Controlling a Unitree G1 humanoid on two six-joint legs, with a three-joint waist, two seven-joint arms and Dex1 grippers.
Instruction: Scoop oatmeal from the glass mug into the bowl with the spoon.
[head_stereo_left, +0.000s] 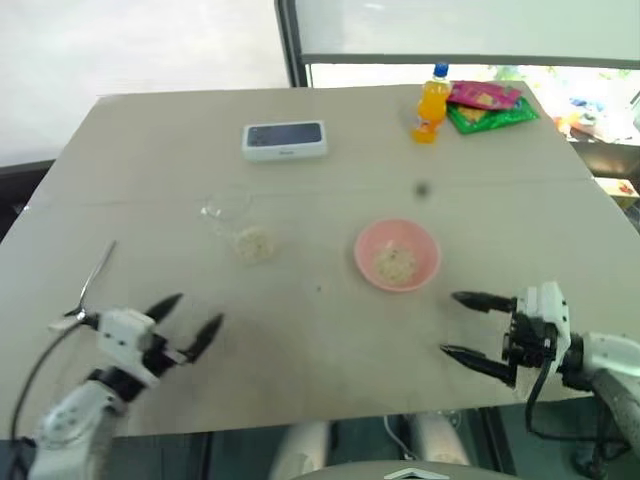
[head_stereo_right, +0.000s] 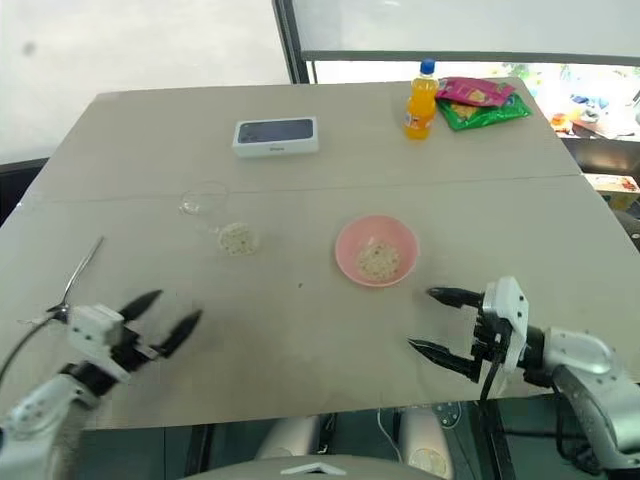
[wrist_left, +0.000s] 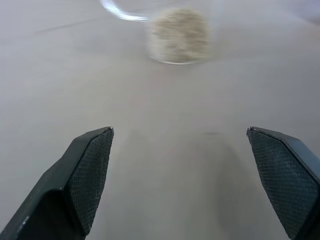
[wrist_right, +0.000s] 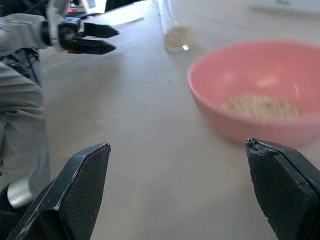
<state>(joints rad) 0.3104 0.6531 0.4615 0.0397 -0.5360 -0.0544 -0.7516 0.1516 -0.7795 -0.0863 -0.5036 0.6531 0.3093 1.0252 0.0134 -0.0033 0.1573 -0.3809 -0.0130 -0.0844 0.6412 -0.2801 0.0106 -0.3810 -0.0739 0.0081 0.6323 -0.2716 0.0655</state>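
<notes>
The glass mug (head_stereo_left: 228, 210) stands left of the table's middle, with oatmeal (head_stereo_left: 254, 244) in its bottom. The pink bowl (head_stereo_left: 366, 246) sits to its right and holds a small heap of flakes (head_stereo_left: 396, 264). On the table at the far left lies the spoon (head_stereo_left: 96, 278), untouched. My left gripper (head_stereo_left: 200, 308) hovers open and empty just right of the spoon, nearer than the mug and pointing toward it (wrist_left: 177, 35). My right gripper (head_stereo_left: 449, 322) is open and empty at the near right, pointing left past the bowl (wrist_right: 220, 107).
A white flat box with a dark top (head_stereo_left: 285, 140) lies at the back, left of centre. An orange drink bottle (head_stereo_left: 432, 103) and colourful snack packets (head_stereo_left: 490, 106) stand at the back right. The table's front edge runs just below both grippers.
</notes>
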